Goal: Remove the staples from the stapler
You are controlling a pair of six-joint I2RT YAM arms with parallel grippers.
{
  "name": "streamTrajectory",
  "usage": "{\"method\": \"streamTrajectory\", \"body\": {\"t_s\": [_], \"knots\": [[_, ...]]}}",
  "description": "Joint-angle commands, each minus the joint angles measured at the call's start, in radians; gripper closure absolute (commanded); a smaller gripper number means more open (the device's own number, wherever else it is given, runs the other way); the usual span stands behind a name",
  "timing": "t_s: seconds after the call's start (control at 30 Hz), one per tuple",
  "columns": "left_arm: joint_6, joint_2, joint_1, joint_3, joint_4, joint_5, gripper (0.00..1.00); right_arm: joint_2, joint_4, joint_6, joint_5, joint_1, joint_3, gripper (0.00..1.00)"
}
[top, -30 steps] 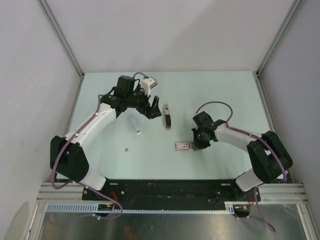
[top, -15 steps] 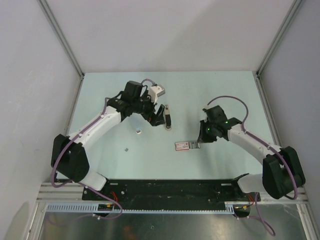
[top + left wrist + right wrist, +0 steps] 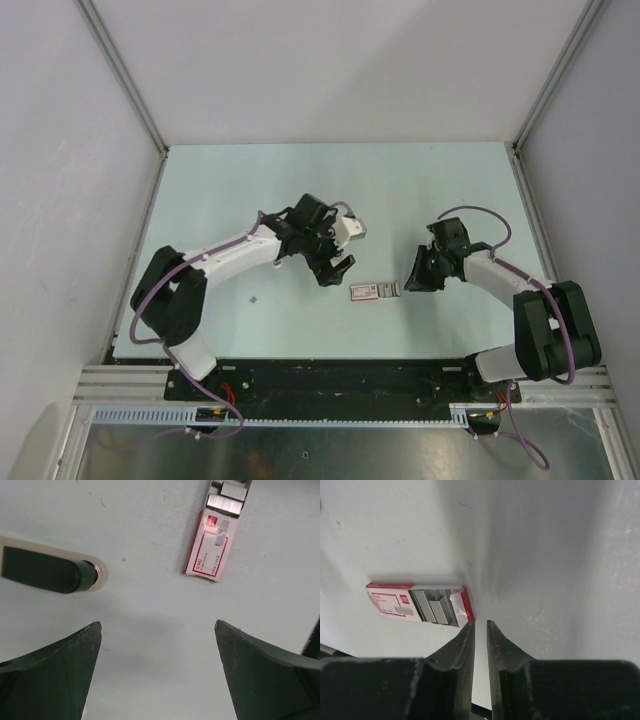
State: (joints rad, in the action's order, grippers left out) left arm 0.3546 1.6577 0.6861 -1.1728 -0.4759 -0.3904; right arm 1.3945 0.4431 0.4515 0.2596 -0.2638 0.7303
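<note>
Counting the scene: one stapler (image 3: 47, 572), one staple box (image 3: 375, 291), two grippers, one pale bluish object with a white end and one small dark speck (image 3: 253, 298), all on or over one table (image 3: 230, 190).
Stapler: lies flat on the table, far and left of the staple box and apart from it. The left wrist view shows a black part over a cream-beige rounded end. In the overhead view it is hidden under the left arm.
Staple box: red-and-white, flat, open at its right end, with grey staple strips showing in the opening. How many strips cannot be told.
Left gripper (image 3: 335, 268): poised above the table just left of the box, fingers (image 3: 50, 680) spread wide with nothing between them. The stapler sits outside the gap, apart from both fingers.
Right gripper (image 3: 409, 284): low over the table at the box's open right end, fingers (image 3: 462, 650) set almost together with a thin slit between, gripping nothing. Whether a fingertip touches the box corner cannot be told.
Arms: two; the left arm extends from the near left, the right arm from the near right.
</note>
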Motion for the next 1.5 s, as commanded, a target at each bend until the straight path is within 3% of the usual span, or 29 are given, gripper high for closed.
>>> {"method": "streamTrajectory", "body": {"t_s": [0.0,0.4,0.77,1.47], "knots": [[0.126,0.045,0.033,0.017,0.058,0.046,0.01,0.028,-0.135,0.05,0.121,0.031,-0.047,0.79],[0.179,0.123,0.073,0.07,0.179,0.135,0.01,0.108,-0.327,0.131,0.247,0.084,-0.145,0.75],[0.191,0.165,0.148,0.059,0.216,0.223,0.01,0.107,-0.336,0.132,0.239,0.076,-0.156,0.8],[0.202,0.202,0.185,0.044,0.215,0.285,0.01,0.16,-0.479,0.277,0.203,-0.143,-0.157,0.83]]}}
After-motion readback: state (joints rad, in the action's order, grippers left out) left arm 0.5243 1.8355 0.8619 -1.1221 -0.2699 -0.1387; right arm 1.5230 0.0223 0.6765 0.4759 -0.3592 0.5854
